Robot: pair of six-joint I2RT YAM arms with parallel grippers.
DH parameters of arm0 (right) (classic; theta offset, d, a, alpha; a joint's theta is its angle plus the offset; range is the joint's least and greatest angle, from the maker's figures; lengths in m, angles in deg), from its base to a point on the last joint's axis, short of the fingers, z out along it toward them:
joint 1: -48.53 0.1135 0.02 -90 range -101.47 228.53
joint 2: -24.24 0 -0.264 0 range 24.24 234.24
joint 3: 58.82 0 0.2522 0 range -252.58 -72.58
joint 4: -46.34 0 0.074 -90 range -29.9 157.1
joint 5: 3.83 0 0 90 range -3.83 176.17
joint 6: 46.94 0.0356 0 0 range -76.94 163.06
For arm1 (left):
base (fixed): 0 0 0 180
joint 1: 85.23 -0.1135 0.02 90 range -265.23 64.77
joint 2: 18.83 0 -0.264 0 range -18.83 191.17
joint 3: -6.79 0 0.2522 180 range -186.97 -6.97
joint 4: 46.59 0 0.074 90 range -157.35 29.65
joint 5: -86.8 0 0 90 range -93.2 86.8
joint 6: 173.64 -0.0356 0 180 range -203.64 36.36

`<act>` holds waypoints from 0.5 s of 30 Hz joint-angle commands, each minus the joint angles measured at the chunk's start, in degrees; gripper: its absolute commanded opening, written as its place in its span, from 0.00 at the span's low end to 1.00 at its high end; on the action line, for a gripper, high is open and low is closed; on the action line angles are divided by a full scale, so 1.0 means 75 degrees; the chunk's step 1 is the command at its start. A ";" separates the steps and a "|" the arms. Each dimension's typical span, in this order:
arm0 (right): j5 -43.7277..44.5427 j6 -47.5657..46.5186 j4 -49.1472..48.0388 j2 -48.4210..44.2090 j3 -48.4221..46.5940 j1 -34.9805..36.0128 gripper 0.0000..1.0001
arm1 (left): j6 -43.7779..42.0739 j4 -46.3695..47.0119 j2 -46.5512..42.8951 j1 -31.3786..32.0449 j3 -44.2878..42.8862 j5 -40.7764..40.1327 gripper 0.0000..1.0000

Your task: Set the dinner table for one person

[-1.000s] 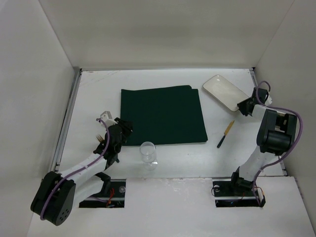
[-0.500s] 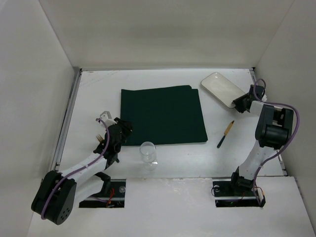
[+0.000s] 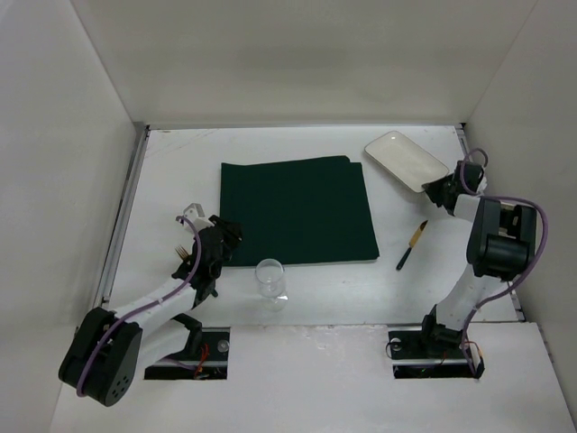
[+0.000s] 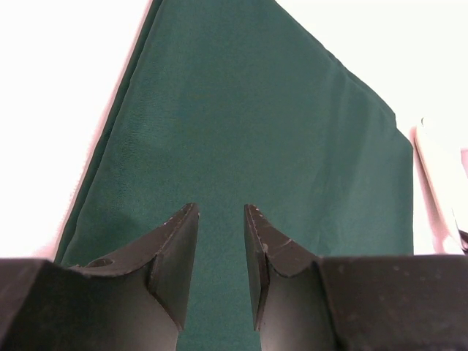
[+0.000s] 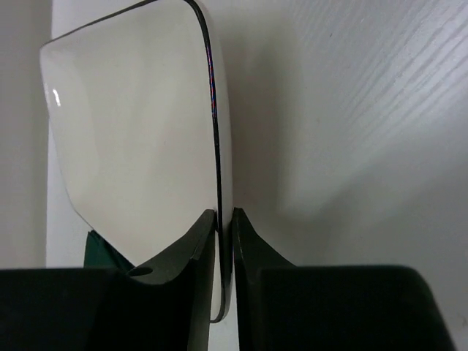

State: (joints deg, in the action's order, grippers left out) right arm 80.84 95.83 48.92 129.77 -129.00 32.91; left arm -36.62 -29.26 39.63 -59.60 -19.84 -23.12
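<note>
The dinner table (image 3: 180,162) is a plain white top that fills the floor of the white-walled enclosure, with both arm bases at its near edge. A dark green placemat (image 3: 297,212) lies flat in the middle of it (square to the table edges); in the left wrist view the cloth (image 4: 256,131) fills most of the picture.

The white oblong plate (image 3: 406,161) is at the far right corner of the table. The right gripper (image 3: 437,191) has it by the rim. In the right wrist view, the two fingers of the right gripper (image 5: 223,219) are pinched tight on the plate's (image 5: 131,146) thin edge, and the glossy white face of the plate shows whole, with only a light reflection on it. Whether the plate rests on the table or is raised I cannot tell.

The left gripper (image 3: 225,236) is over the near left corner of the placemat. Its jaws are a little apart, and only green cloth shows in the gap of the gripper (image 4: 221,219).

A clear stemmed glass (image 3: 270,281) stands upright just beside the placemat's near edge, and the white table shows through it.

A knife (image 3: 411,244) with a black handle lies between the placemat's right edge and the right arm.

What looks like a gold fork (image 3: 183,254) lies toward the table's left edge, partly hidden by the left arm.
</note>
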 commanded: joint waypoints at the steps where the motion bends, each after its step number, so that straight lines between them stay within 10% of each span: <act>1: 0.0008 0.0088 -0.1239 -0.1108 0.0210 0.0014 0.04 | 0.0046 0.0472 0.0069 -0.0048 -0.0101 -0.0051 0.29; 15: -0.1973 0.0709 -0.2867 -0.2574 0.0854 0.0458 0.03 | 0.0046 0.0565 0.0280 -0.0025 -0.0183 0.0020 0.29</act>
State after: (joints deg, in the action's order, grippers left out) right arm 73.74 96.14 47.10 116.92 -121.64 34.40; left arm -36.59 -28.73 41.77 -59.62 -19.86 -22.84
